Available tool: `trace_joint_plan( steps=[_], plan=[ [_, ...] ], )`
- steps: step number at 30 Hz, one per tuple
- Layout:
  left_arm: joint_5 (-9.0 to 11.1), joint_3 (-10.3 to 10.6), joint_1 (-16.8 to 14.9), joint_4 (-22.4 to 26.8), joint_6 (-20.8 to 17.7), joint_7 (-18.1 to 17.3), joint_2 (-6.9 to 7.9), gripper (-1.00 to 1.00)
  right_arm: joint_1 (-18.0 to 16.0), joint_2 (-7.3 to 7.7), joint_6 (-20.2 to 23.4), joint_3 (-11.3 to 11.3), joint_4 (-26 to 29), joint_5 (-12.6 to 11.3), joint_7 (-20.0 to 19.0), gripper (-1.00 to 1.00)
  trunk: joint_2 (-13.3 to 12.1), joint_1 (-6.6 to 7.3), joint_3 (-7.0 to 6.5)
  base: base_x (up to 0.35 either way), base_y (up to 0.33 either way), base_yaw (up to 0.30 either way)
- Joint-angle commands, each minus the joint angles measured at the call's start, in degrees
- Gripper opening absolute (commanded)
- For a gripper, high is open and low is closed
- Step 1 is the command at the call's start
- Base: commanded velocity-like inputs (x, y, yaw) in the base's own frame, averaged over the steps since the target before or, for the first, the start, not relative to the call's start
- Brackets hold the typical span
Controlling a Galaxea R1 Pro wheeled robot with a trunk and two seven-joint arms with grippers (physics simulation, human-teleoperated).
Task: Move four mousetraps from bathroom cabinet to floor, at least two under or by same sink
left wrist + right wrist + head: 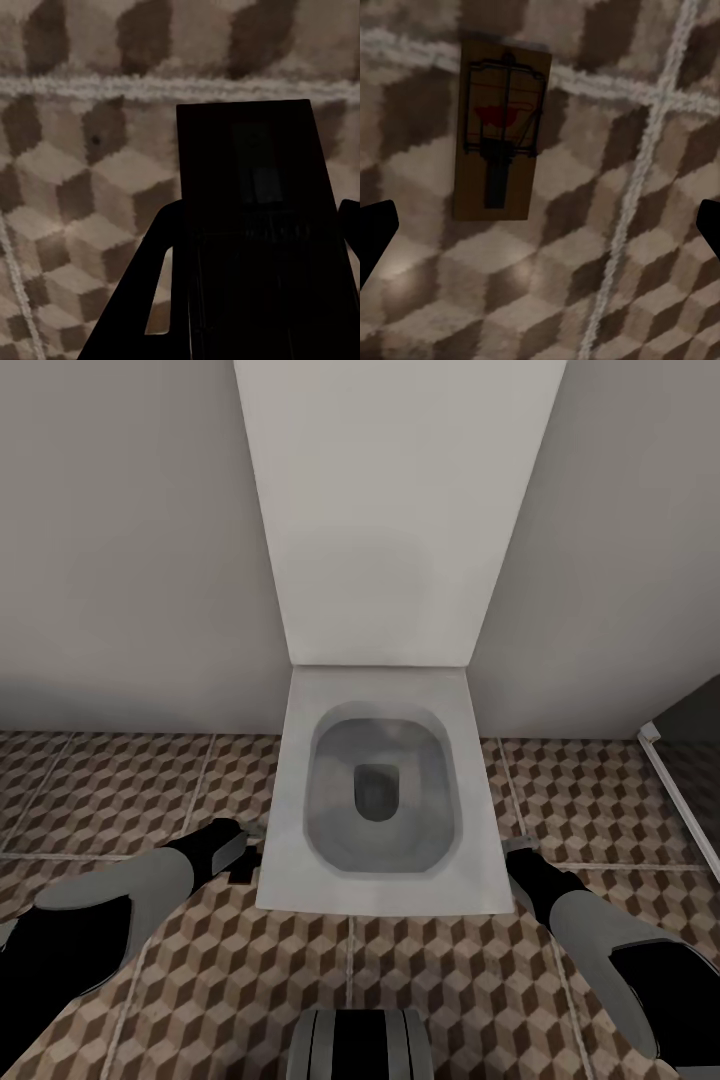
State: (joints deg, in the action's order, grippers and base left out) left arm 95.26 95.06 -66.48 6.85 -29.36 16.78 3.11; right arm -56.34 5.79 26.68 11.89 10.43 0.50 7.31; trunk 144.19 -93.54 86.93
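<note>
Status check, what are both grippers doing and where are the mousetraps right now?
Left gripper shut on a mousetrap, low over the bathroom floor. Right gripper open above a second mousetrap lying flat on tile. Toilet dead ahead.

A mousetrap [502, 129] lies flat on the cube-patterned bathroom floor [607, 315], its upper end overlapping a pale grout line. Thin dark wire frames a red patch on its brown board. The right gripper [540, 229] hangs above, fingertips spread wide, touching nothing.
</note>
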Motion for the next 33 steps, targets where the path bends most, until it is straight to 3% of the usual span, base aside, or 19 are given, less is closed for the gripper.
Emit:
trace_joint_plan(
  steps=[1,33],
  plan=[
    [0.54,0.3,-0.05,0.26,-0.08,0.46,0.07,-1.0,0.0,0.05,0.39,0.23,0.12,0.04,0.07,1.0,0.01,0.01,0.04,0.0,0.0,0.0],
    [0.54,0.26,-0.05,0.31,0.0,0.36,0.14,-1.0,0.0,0.1,0.39,0.23,0.12,0.03,0.07,1.0,0.01,0.01,0.04,0.0,0.0,0.0]
  ],
)
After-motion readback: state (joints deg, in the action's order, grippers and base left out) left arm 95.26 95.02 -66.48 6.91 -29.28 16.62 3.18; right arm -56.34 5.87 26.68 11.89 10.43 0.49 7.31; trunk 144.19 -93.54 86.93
